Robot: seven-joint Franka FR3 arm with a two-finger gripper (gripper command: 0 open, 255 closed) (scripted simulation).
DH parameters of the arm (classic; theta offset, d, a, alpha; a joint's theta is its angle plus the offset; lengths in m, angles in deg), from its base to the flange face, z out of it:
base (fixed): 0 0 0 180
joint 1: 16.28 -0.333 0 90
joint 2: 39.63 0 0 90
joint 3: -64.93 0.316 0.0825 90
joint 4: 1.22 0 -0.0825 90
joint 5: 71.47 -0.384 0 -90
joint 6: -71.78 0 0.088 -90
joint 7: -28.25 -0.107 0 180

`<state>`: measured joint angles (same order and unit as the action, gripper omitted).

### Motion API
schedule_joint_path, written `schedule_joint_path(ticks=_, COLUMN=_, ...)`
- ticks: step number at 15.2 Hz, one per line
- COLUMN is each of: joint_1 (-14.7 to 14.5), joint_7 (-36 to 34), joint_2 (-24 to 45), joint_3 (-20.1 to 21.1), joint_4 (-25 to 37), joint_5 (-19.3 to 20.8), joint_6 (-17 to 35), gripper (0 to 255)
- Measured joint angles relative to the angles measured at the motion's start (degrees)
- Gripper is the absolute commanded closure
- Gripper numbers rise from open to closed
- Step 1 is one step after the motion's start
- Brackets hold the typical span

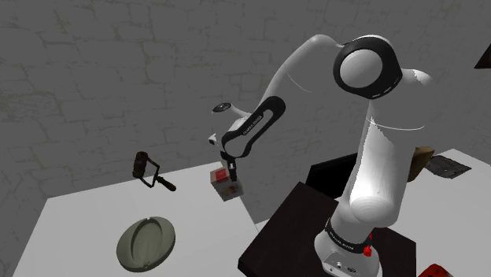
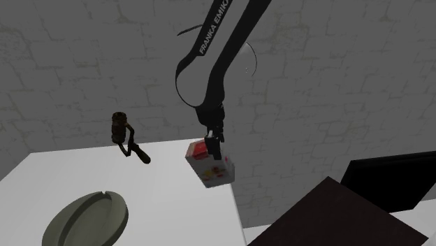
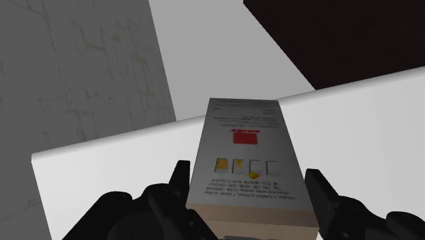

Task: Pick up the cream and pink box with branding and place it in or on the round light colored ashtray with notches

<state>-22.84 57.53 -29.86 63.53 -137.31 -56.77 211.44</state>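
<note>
The cream box [image 3: 245, 146], with a red mark and small coloured print, sits clasped between my two black fingers [image 3: 180, 181]. My gripper [image 2: 212, 140] is shut on its upper end, and the box [image 2: 213, 169] hangs tilted just above the white table [image 2: 168, 203], near the table's right edge in the second exterior view. In the shoulder view the gripper [image 1: 230, 170] and box [image 1: 227, 187] are at the table's far right. The round pale ashtray [image 1: 145, 242] with rim notches lies on the table's near left, well away from the box; its rim [image 2: 77, 210] is at the lower left.
A dark brown tool with a handle [image 1: 151, 173] lies at the back of the table [image 1: 79, 212], left of the box. The dark stand [image 1: 315, 228] fills the lower right. Grey stone walls close in behind.
</note>
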Motion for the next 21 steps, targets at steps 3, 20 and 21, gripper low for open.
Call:
schedule_joint_path(ticks=3, joint_1=0.0, joint_7=0.6, joint_2=-1.9, joint_3=0.2, joint_4=0.3, joint_5=-0.6, joint_6=-2.2, gripper=255)
schedule_joint_path(ticks=20, joint_1=-4.3, joint_7=-4.0, joint_2=-5.3, joint_3=4.4, joint_4=7.8, joint_5=-3.6, joint_6=-14.1, gripper=255)
schedule_joint_path(ticks=21, joint_1=-5.2, joint_7=-5.2, joint_2=-4.5, joint_3=5.1, joint_4=9.4, joint_5=-3.8, joint_6=-15.2, gripper=255)
